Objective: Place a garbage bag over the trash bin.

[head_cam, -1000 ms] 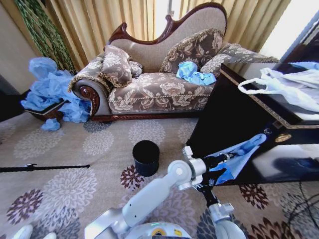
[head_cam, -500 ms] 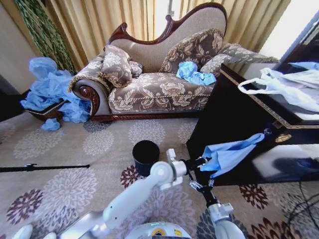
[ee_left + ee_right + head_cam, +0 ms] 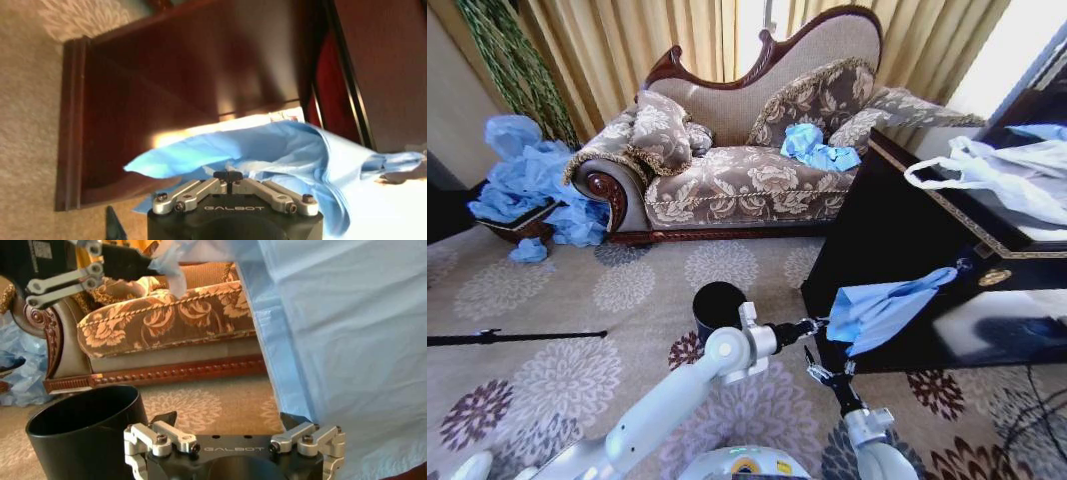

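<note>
One corner only of the garbage bag (image 3: 877, 310) is pinched in the closed left gripper (image 3: 819, 324), film hanging beside the trash bin (image 3: 718, 308), right gripper (image 3: 233, 426) spread wide below it; thin plastic could slip free or snag.

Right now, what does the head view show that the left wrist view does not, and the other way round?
The head view alone shows the trash bin on the carpet, the sofa and the open right hand below the bag. The left wrist view alone shows, close up, the left hand shut on the bag's edge. Both show the garbage bag and the dark cabinet.
</note>
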You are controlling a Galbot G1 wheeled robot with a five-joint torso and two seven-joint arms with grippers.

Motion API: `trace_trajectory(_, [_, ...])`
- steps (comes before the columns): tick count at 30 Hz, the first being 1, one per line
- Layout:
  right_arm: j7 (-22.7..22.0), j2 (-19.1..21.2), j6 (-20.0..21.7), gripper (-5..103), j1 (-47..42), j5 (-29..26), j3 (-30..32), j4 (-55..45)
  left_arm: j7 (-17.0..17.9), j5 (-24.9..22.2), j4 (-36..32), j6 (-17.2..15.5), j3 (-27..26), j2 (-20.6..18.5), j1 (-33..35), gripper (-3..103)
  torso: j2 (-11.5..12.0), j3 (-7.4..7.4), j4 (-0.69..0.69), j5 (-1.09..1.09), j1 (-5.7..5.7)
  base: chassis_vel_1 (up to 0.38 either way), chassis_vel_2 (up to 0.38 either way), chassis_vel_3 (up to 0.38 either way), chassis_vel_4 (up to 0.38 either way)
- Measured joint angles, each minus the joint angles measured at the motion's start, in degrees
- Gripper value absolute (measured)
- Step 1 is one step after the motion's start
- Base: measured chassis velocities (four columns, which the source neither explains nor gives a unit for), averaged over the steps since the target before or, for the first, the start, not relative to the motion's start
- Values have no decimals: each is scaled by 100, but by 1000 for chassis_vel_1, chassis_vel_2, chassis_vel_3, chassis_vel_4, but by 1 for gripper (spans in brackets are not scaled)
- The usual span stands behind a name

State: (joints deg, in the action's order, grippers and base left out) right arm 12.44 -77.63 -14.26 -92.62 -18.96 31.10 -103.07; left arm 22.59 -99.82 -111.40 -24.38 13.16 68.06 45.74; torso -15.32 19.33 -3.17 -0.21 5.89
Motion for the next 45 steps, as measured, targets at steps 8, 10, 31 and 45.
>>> trace_trajectory(8, [3,6,-6,100,-8,7,-11,1,-71,-1,-158,-211,-388,-490,305,0,0,0,0,0,0,0,0,0,0])
trace_trajectory(10, [9,9,-12,100,-11,6,-11,3,-139,0,-223,-313,-572,-716,414,0,0,0,0,0,0,0,0,0,0])
trace_trajectory(31, [138,-47,-58,100,-15,16,-182,43,-690,12,-265,-495,-1808,-1995,758,0,0,0,0,1,0,0,0,0,0])
trace_trajectory(45, [223,-136,-123,100,32,111,-250,198,-994,150,-153,-355,-2063,-2376,908,0,0,0,1,1,0,0,0,0,0])
